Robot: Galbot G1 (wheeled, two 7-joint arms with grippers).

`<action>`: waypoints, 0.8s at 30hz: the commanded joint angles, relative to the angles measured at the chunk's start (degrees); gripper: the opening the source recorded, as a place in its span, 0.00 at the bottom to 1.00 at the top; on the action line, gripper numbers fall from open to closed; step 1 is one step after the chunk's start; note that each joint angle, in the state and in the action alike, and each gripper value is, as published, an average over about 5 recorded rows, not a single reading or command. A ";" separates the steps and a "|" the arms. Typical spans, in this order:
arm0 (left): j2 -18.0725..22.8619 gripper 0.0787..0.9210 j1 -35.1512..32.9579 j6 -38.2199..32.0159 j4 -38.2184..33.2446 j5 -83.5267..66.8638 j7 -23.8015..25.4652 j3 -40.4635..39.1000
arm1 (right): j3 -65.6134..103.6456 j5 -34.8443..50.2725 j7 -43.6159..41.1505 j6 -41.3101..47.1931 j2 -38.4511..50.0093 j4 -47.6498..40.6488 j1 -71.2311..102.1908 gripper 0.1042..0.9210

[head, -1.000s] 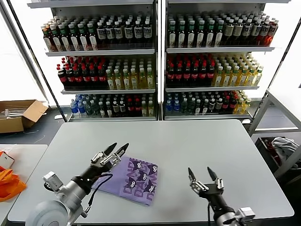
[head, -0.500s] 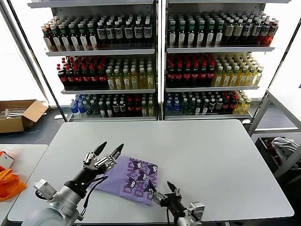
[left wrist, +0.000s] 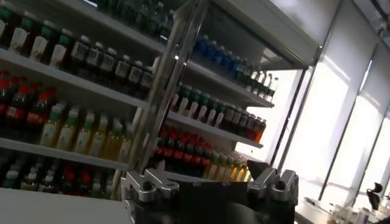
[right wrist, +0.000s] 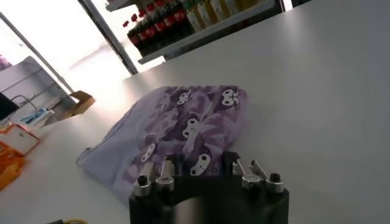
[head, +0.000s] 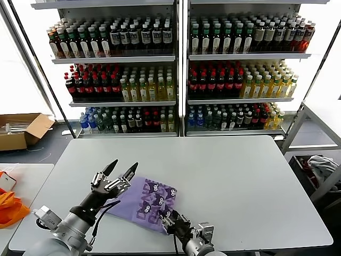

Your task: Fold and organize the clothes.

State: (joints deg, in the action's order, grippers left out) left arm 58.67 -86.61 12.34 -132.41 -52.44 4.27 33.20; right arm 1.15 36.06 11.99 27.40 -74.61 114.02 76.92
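Note:
The lavender T-shirt (head: 149,200) lies folded in a small rectangle on the grey table (head: 229,176), near the front left, with its dark cartoon print facing up. My left gripper (head: 122,167) is open and empty, raised high above the shirt's far left corner; its wrist view shows only shelves past the open fingers (left wrist: 144,184). My right gripper (head: 170,217) is low at the shirt's near right edge. It is open, with the shirt's edge (right wrist: 183,122) lying between the spread fingers (right wrist: 166,165).
Shelves of bottles (head: 176,74) stand behind the table. A cardboard box (head: 21,130) is on the floor at the left. Orange fabric (head: 8,205) lies on a side table at the left. A grey-white cloth bundle (head: 319,162) sits at the right.
My right gripper has moved left from the table's front right to the shirt's near edge. My left gripper has drawn back a little to the left, off the shirt.

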 commanded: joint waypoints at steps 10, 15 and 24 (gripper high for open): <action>0.08 0.88 0.03 0.12 0.74 1.00 0.51 0.01 | 10.28 -15.96 -9.95 5.89 6.62 5.04 -1.88 0.08; -0.02 0.88 0.09 0.14 0.72 0.95 0.49 -0.12 | 13.39 -16.89 -13.03 5.93 9.60 3.51 -2.97 0.02; 0.42 0.88 -0.20 0.29 1.01 1.07 0.55 -0.39 | 15.59 -20.28 -14.62 1.60 9.81 6.52 -0.28 0.04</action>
State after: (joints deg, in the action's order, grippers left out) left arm 58.92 -86.69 12.50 -131.61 -51.54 4.77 32.94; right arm 12.52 21.17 1.16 32.13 -66.53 117.30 75.27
